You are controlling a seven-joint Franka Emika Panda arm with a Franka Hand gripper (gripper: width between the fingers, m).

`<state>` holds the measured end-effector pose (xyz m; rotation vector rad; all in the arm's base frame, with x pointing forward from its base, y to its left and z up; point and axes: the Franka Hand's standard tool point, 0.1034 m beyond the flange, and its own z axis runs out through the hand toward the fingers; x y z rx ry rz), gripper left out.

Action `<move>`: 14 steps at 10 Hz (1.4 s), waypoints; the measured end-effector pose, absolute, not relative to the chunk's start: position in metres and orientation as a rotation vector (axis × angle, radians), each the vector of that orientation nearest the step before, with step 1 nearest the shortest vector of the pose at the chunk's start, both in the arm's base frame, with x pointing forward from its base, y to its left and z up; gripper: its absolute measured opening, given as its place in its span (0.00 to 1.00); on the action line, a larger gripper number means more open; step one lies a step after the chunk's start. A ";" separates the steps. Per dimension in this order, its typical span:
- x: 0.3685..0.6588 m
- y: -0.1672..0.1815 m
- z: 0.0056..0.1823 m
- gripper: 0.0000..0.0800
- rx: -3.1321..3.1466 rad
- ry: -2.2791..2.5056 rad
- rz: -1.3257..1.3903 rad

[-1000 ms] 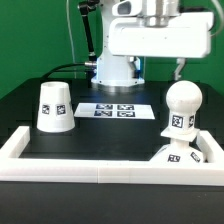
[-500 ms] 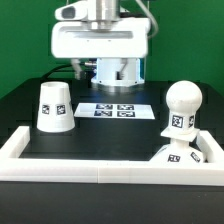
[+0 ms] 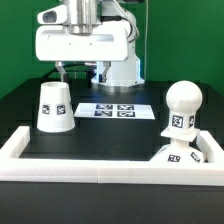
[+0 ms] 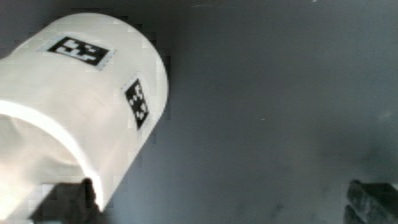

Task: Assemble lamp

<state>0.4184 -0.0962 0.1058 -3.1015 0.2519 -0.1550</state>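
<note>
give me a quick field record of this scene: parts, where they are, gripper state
shade: upside down on the table, exterior view's left, apart from the other parts
bulb: standing on the base, exterior view's right
base: against the white frame's corner
marker board: flat on the table, centre back
gripper: open, empty, above the shade
white frame: along the table's front edge

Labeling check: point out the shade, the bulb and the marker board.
shade [image 3: 54, 107], exterior view, middle of its side wall.
bulb [image 3: 183, 99], exterior view, round white head.
marker board [image 3: 117, 110], exterior view, centre of the flat tagged sheet.
</note>
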 end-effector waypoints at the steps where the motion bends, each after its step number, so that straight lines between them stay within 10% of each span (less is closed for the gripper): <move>1: 0.419 -0.096 0.105 0.87 -3.103 0.247 -0.154; 14: 0.410 -0.118 0.080 0.87 -3.148 0.084 -0.101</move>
